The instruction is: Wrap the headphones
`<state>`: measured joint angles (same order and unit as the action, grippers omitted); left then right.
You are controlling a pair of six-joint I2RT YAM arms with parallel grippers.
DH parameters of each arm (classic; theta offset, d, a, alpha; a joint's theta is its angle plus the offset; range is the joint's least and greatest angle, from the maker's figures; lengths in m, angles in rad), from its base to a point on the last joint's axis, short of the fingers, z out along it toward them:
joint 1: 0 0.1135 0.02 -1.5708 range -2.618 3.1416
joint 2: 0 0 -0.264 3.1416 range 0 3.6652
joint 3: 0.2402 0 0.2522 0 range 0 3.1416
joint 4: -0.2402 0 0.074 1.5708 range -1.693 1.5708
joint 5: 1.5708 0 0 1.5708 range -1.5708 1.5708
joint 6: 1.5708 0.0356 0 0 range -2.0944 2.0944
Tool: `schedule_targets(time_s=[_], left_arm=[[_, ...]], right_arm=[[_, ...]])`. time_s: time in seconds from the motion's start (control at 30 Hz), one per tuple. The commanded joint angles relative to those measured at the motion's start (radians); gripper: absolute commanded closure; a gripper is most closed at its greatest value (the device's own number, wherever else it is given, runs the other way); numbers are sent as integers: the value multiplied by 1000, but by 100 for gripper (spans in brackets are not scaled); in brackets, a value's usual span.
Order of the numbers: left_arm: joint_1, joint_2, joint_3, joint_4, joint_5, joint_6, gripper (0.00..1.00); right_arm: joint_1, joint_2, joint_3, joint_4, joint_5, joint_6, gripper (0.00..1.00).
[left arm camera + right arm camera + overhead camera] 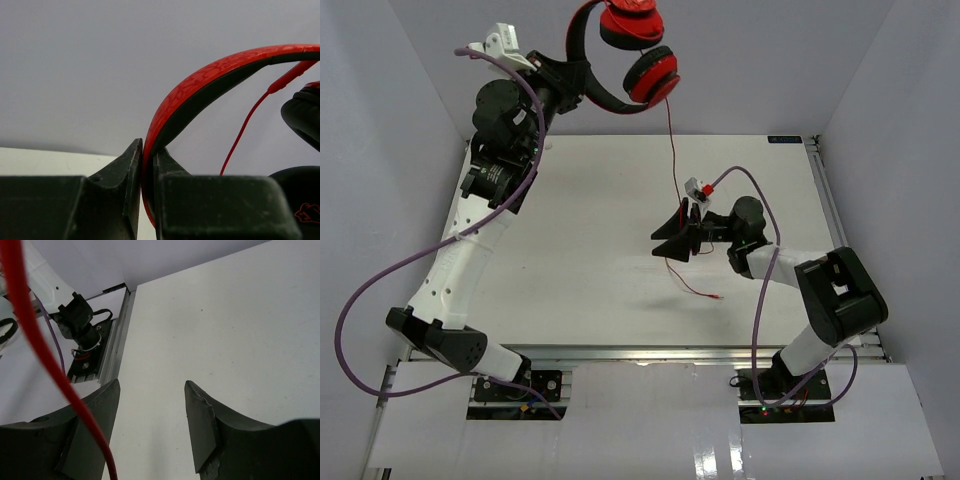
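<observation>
The left claw (147, 150) is clamped on the band of the headphones (650, 75), high above the far edge of the table (570, 260), while the right claw (152, 385) stands open beside the dangling cable (672, 150), which could slip past if it closes off-line.

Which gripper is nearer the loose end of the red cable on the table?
Right. The right gripper is open, close beside the cable end; the left gripper is far off at the back, clamped on the headband.
</observation>
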<state>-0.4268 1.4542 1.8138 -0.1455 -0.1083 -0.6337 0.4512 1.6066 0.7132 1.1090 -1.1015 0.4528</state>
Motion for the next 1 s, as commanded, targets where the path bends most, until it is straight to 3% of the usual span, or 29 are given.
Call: schedule_targets(time_s=[0.0, 0.37, 0.47, 0.63, 0.8, 0.97], left_arm=[[103, 35, 13, 96, -164, -140, 100], [207, 109, 18, 136, -283, -123, 100], [210, 121, 19, 171, -334, -55, 100], [220, 100, -50, 203, -330, -52, 100], [220, 81, -34, 216, -314, -35, 100], [220, 108, 44, 207, -317, 48, 100]], right_arm=[[69, -168, -18, -338, 62, -356, 40], [187, -238, 35, -857, 126, -684, 44], [220, -252, 73, -1004, 151, -770, 55], [252, -261, 113, -1075, 153, -813, 74], [277, -230, 172, -1096, 154, -822, 81], [353, -220, 308, -1300, 278, -978, 86]])
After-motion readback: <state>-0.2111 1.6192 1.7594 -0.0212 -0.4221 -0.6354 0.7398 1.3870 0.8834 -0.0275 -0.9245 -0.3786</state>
